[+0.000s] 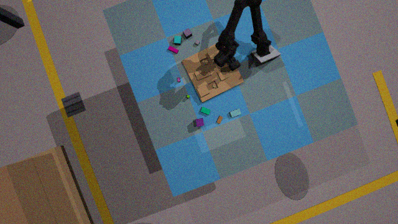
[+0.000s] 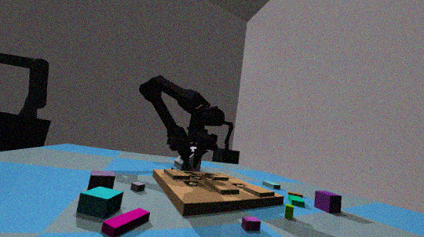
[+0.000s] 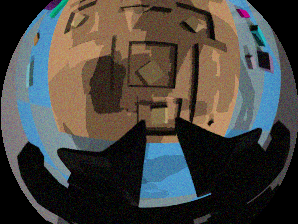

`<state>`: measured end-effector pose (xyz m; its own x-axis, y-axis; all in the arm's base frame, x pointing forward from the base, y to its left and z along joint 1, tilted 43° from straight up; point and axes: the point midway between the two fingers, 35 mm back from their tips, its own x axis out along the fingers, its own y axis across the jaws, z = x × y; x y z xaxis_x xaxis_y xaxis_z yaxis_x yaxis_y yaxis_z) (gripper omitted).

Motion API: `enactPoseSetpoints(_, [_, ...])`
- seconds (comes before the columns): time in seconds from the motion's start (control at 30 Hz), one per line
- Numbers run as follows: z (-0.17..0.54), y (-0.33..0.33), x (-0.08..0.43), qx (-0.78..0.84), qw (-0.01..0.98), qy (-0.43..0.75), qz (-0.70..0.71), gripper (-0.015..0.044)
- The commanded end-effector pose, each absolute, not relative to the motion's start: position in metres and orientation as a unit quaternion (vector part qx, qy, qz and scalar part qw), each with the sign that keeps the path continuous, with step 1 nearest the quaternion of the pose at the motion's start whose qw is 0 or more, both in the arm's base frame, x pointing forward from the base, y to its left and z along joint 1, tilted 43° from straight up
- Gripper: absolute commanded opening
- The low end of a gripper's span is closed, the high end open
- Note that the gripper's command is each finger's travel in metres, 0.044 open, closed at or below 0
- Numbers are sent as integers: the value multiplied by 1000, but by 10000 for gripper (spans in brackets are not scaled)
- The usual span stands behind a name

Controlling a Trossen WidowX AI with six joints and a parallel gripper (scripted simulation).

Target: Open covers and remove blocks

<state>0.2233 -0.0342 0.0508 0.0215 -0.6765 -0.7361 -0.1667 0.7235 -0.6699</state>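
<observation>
The wooden puzzle board (image 1: pixel 194 69) (image 2: pixel 183 203) (image 3: pixel 225 95) lies flat, with low raised covers such as one cover (image 2: pixel 260 191) on its top. In the wrist view a large square recess (image 3: pixel 137 52) is at mid-board, and a smaller well (image 3: pixel 159 116) lies near my fingertips. Pale patches show in the wells; I cannot tell whether they are blocks or floors. My gripper (image 2: pixel 191 168) (image 3: pixel 160 123) is partly open with nothing between the fingers, low over the board's edge nearest the arm base. The arm hides part of the board in the top view.
A magenta bar (image 1: pixel 173 50) (image 2: pixel 126 223), teal block (image 1: pixel 177 40) (image 2: pixel 100 201) and mauve block (image 1: pixel 187 33) (image 2: pixel 102 179) lie off one side. A pink cube (image 1: pixel 178 79) (image 2: pixel 251 223) and lime block (image 1: pixel 188 96) (image 2: pixel 289 212) lie nearer. Green (image 1: pixel 205 111) and purple (image 1: pixel 199 122) blocks lie beyond another side.
</observation>
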Motion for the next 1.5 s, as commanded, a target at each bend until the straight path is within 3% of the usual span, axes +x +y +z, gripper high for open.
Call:
enactPoseSetpoints(0.0, [47, -38, 222, -317, 638, 672, -200, 144])
enactPoseSetpoints(1.27, [32, -53, 222, -318, 638, 672, -200, 144])
enactPoseSetpoints(1.47, [33, -52, 223, -315, 640, 671, -200, 104])
